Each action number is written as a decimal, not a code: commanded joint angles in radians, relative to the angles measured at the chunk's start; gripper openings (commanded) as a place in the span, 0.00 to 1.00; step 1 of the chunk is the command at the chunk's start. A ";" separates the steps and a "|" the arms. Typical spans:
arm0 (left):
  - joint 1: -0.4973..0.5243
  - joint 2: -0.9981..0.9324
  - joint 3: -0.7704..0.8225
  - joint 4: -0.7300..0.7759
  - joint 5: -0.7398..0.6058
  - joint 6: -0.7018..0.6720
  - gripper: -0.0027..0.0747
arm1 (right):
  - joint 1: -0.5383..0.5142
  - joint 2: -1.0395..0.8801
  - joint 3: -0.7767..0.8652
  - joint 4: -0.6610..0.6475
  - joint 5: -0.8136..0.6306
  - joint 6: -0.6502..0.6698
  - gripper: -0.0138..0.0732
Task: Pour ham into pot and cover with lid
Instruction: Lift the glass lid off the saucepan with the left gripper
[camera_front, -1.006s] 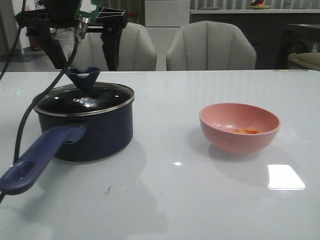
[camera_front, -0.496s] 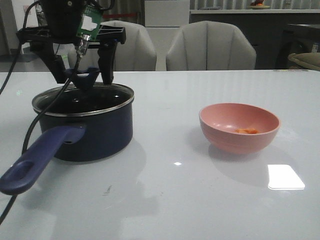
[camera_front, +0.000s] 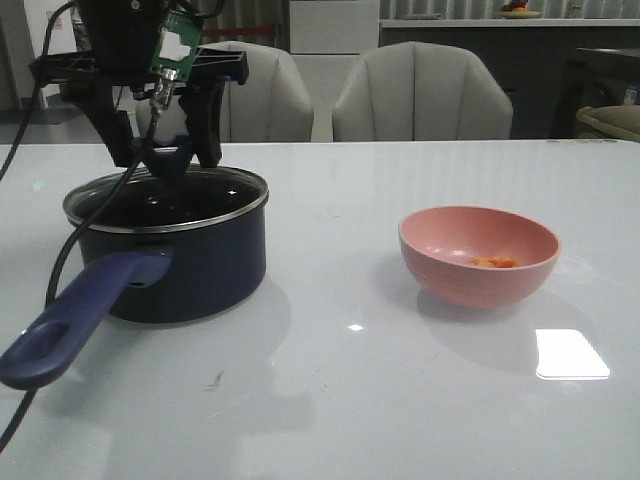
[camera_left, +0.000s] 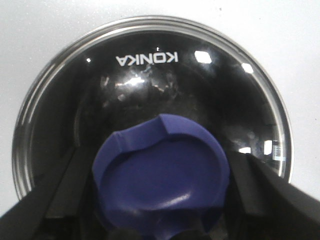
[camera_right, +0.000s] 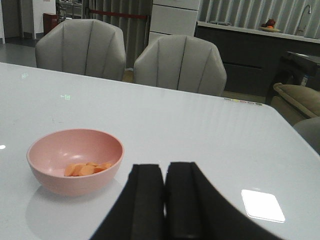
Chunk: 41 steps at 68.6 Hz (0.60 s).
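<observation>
Since a second ago my left claw has barely moved, already down at the pot then; fingers now straddle the lid knob, one each side, closed in, clamped on it. Lid sat on the pot then and sits on it now. Table, pink bowl and ham unchanged.

Pot sits on the table's left part, long handle toward the camera; bowl well apart on the right.

Left wrist view only: lid rim seen from above, KONKA lettering on the glass, blue knob between my dark fingers with no gap on either side. Front view can't show that clearly.

Right wrist view only: my right claw shut, pads touching, holding nothing, above the table near the bowl; ham reads as several orange slices on the bowl floor. Right claw not in front view
</observation>
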 joint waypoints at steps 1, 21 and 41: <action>0.006 -0.071 -0.054 0.008 -0.003 0.026 0.37 | -0.007 -0.020 -0.005 -0.012 -0.085 0.000 0.34; 0.028 -0.166 -0.066 0.016 0.002 0.113 0.37 | -0.007 -0.020 -0.005 -0.012 -0.085 0.000 0.34; 0.232 -0.234 -0.044 0.014 0.089 0.238 0.37 | -0.007 -0.020 -0.005 -0.012 -0.085 0.000 0.34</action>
